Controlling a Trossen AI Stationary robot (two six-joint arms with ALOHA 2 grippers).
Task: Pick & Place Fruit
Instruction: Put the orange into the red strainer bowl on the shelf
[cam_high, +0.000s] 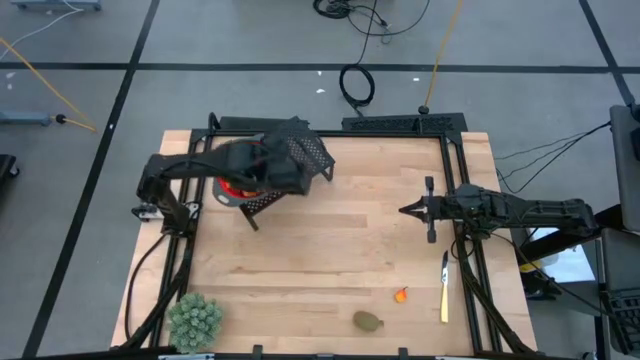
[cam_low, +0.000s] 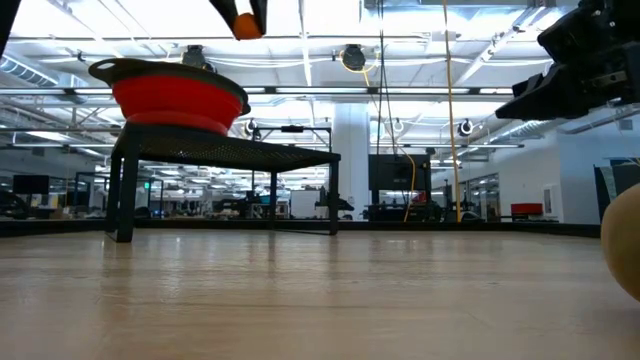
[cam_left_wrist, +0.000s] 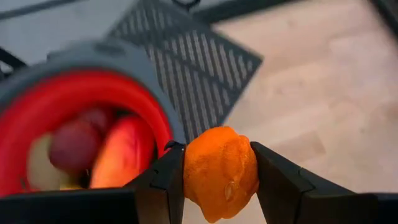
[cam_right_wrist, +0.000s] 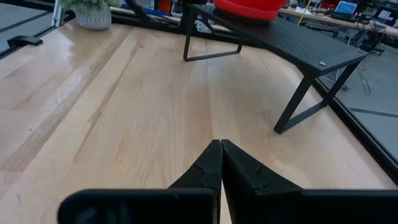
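Currently my left gripper (cam_left_wrist: 217, 180) has its fingers (cam_left_wrist: 165, 186) clamped on a small orange fruit piece (cam_left_wrist: 219, 169), one finger on each flank so the piece hangs free between them. In the wrist view it sits just beside the rim of the red bowl (cam_left_wrist: 68, 99), not yet over the opening. I judge this is the carry-to-drop stage: the hold is kept high so the piece clears the rim.

The bowl rests on a black mesh stand (cam_high: 300, 150) at about 10 o'clock on the bench (cam_high: 340, 250), so it rides well above the wood. It already holds a dark red ball (cam_left_wrist: 74, 146), a longer red-orange piece (cam_left_wrist: 121, 155) and something pale I cannot identify.

My right gripper (cam_right_wrist: 221, 158) waits at about 3 o'clock, fingers pressed together, holding nothing.

Left on the bench near 6 o'clock: a tiny orange bit (cam_high: 401, 294) and a brownish-green oval (cam_high: 368, 321), close together. A thin yellow stick-like object (cam_high: 444, 288) lies just beside them toward 4 o'clock; I cannot tell what it is. A pale green spiky plant (cam_high: 194, 320) stands at 7 o'clock, well apart.

Obstacles: only the bowl rim and the stand's edge lie near the left gripper's path.
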